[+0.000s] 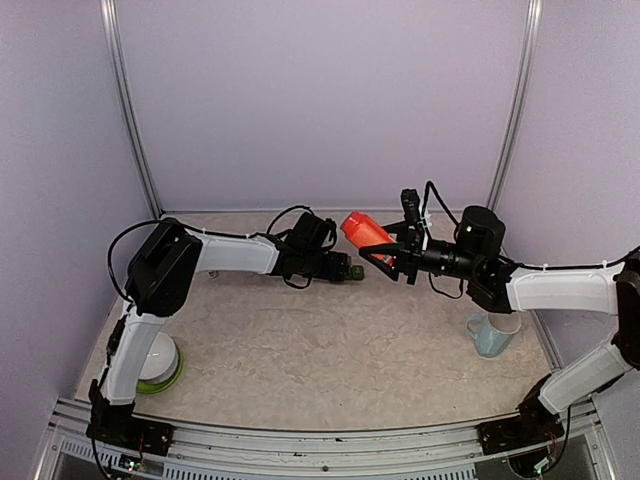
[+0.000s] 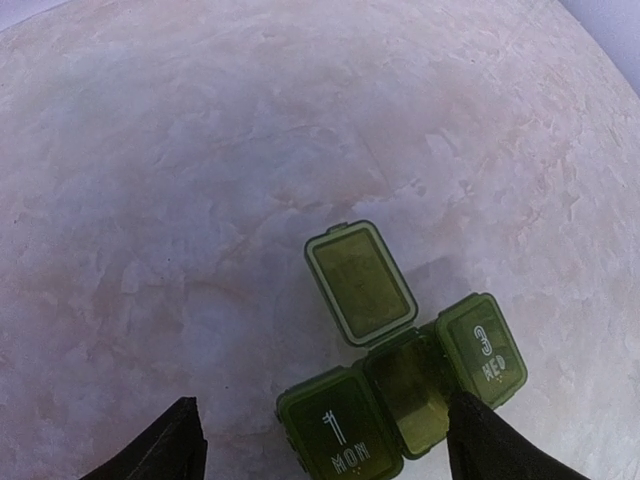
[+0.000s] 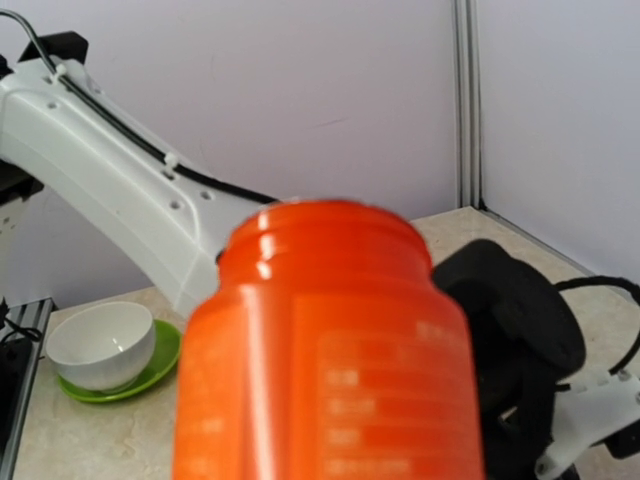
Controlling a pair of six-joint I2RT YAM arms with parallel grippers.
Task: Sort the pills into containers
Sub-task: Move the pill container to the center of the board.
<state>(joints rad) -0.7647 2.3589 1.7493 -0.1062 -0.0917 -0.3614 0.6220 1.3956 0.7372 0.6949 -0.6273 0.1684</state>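
Note:
The dark green containers strip (image 2: pixel 400 375) lies on the table; its MON and WED lids are closed. The middle lid (image 2: pixel 360 282) is flipped open and that compartment looks empty. It also shows in the top view (image 1: pixel 353 271). My left gripper (image 2: pixel 320 445) is open over the strip; its right fingertip (image 2: pixel 490 445) touches the WED end and the left fingertip (image 2: pixel 160 450) stands apart. My right gripper (image 1: pixel 388 256) is shut on an uncapped orange-red bottle (image 1: pixel 362 230), tilted with its mouth toward the strip; the bottle fills the right wrist view (image 3: pixel 325 340). No pills show.
A pale blue mug (image 1: pixel 492 333) stands at the right. A white bowl on a green saucer (image 1: pixel 160 362) sits at the near left, also in the right wrist view (image 3: pixel 100 345). Walls enclose the back and sides.

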